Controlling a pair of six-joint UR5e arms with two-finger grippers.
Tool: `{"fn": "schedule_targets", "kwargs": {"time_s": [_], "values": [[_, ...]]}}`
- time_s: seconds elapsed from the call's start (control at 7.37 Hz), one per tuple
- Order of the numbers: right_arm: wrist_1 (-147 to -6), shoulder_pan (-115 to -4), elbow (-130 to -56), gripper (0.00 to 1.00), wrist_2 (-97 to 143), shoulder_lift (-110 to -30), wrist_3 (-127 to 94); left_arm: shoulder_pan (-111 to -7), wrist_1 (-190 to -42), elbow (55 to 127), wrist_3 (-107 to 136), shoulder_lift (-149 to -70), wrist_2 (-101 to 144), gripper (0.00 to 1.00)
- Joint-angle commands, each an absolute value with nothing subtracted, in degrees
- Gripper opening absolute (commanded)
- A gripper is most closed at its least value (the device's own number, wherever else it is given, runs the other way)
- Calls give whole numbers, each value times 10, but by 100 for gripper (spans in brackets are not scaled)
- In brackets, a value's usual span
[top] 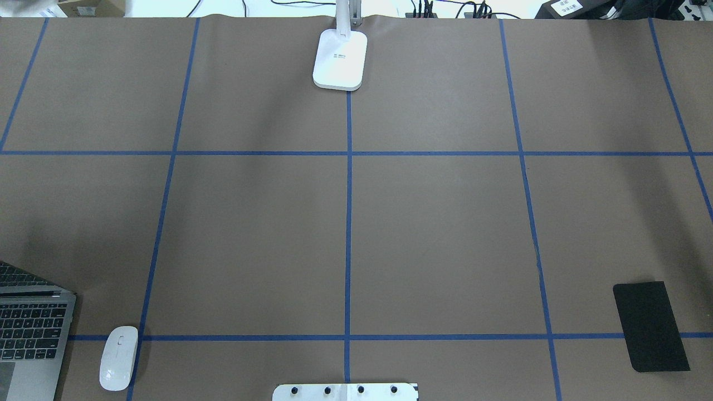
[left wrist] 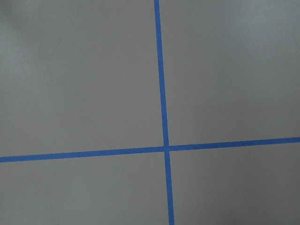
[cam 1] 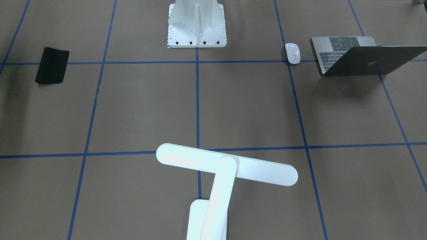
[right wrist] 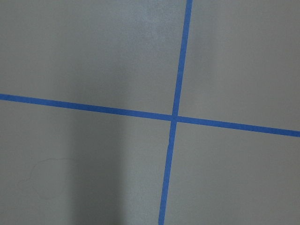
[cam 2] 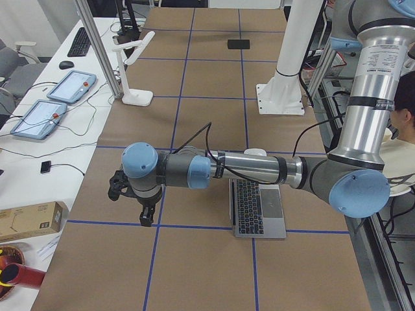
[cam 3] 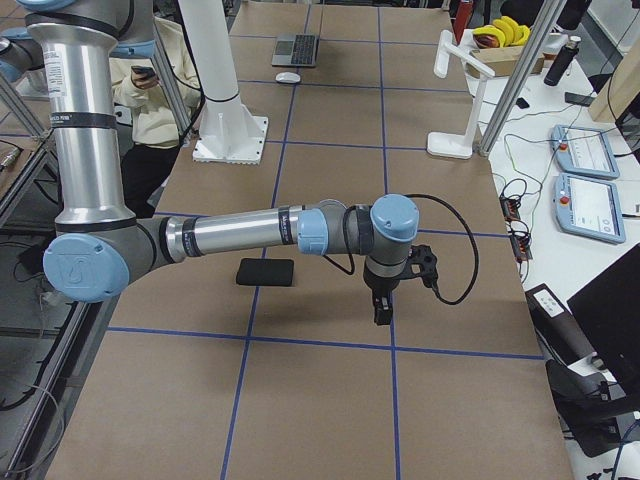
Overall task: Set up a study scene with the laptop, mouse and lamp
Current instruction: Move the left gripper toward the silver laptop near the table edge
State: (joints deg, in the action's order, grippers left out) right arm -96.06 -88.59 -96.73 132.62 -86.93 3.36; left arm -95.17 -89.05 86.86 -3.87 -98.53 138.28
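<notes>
Open laptop [cam 1: 367, 60], mouse [cam 1: 292, 53] beside it, lamp [cam 1: 227, 165] well apart.
Over the table [cam 1: 133, 110], left hand [cam 2: 134, 202] and right hand [cam 3: 385, 305]: apart.

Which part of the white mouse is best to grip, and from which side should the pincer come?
Grip the mouse across its narrow middle, on the two long sides, coming straight down from above. It lies flat and low, so a sideways approach would probably find little to hold. The laptop beside it is apart, leaving room.

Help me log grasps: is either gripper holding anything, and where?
Nothing: laptop, mouse and lamp rest on the table, apart from the left gripper and right gripper.
</notes>
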Motion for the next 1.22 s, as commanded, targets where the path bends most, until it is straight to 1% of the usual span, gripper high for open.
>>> {"fn": "schedule_targets", "kwargs": {"time_s": [0.0, 0.14, 0.41, 0.54, 0.68, 0.81, 0.95, 1.09], "values": [[-958, -886, -972, 100, 1326, -868, 34, -950, -890, 887, -39, -964, 1384, 100], [-950, -886, -979, 100, 1322, -877, 45, -949, -883, 935, -20, -926, 1385, 100], [-958, -886, -970, 100, 1313, -876, 33, -947, -821, 1051, 149, -872, 1384, 100], [-984, -882, -972, 100, 1316, -877, 33, -939, -814, 1070, 219, -861, 1383, 100], [-990, -882, -976, 100, 1322, -888, 33, -929, -814, 1072, 288, -851, 1384, 100], [-987, -883, -988, 100, 1357, -910, 32, -922, -820, 1077, 352, -825, 1388, 100], [-984, -883, -1017, 100, 1361, -944, 33, -922, -823, 1085, 392, -793, 1402, 100], [-985, -884, -1033, 100, 1367, -959, 32, -922, -824, 1094, 449, -761, 1436, 100]]}}
